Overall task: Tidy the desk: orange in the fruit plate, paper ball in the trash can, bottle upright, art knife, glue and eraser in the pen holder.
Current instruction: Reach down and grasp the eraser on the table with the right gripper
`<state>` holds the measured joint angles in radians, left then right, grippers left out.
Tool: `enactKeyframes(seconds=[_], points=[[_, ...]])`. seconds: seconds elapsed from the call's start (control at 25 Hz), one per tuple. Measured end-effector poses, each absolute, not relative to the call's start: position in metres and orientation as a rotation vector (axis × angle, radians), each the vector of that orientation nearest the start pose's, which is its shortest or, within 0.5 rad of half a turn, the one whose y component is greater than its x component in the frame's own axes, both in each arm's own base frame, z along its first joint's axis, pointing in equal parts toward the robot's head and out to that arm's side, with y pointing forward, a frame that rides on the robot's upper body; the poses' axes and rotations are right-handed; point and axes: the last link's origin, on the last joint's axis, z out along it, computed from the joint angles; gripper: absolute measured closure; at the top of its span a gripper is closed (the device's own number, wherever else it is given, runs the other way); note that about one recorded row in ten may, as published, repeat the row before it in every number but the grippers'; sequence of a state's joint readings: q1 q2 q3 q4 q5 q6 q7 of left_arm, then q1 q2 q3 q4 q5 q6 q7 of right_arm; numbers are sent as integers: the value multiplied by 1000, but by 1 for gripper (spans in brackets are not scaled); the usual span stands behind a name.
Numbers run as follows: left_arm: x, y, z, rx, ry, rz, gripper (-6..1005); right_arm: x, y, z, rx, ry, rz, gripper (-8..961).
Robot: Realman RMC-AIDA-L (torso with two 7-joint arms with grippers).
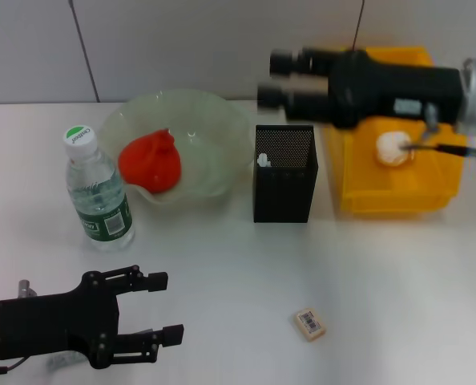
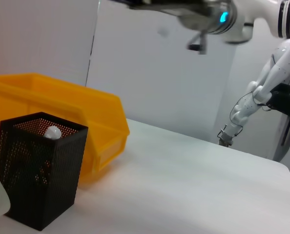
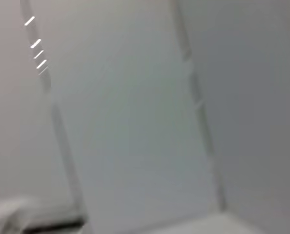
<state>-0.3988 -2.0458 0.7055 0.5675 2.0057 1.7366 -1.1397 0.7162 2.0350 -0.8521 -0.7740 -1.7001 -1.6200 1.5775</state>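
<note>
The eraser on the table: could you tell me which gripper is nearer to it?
Left. The left gripper sits beside the eraser; the right gripper is far behind, above the pen holder.

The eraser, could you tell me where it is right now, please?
In the head view the eraser lies on the table's near right part, in front of the pen holder and apart from it, right of the left gripper.

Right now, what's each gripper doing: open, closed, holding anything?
Left gripper: open, empty, low over the table's near edge.
Right gripper: open, empty, raised above the pen holder.
</note>
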Motion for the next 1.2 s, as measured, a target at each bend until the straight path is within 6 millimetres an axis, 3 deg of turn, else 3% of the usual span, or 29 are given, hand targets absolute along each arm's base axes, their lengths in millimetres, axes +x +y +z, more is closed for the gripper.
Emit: enactKeyframes(seconds=[0.12,0.2,0.24,0.36,0.4,0.52,0.6,1.0,1.2], points=[[-295,266,-4,-2841,-497,-784,191,146,374,39,-2926,327,873,268],[-296,266,-4,-2835,-503,-774,191,144,368,40,-3083,295,614,268],[-296,266,-4,-2835,-503,-774,191,144,368,40,-3083,295,614,268],[-297,265,-4,-2830,-510,-775,191,140,367,38,-3178,254,368,268],[-297,265,-4,-2826,-513,-777,191,136,368,33,-3228,220,211,268],[-298,265,-4,-2822,-516,-779,191,132,367,25,-3269,180,62,268],[-299,264,-3,-2803,-528,-784,191,127,365,7,-3307,103,-179,269],[-301,265,-2,-2794,-530,-774,191,123,362,-36,-3247,-149,-656,268],[-304,262,-1,-2788,-542,-771,190,123,360,-48,-3215,-234,-768,269]])
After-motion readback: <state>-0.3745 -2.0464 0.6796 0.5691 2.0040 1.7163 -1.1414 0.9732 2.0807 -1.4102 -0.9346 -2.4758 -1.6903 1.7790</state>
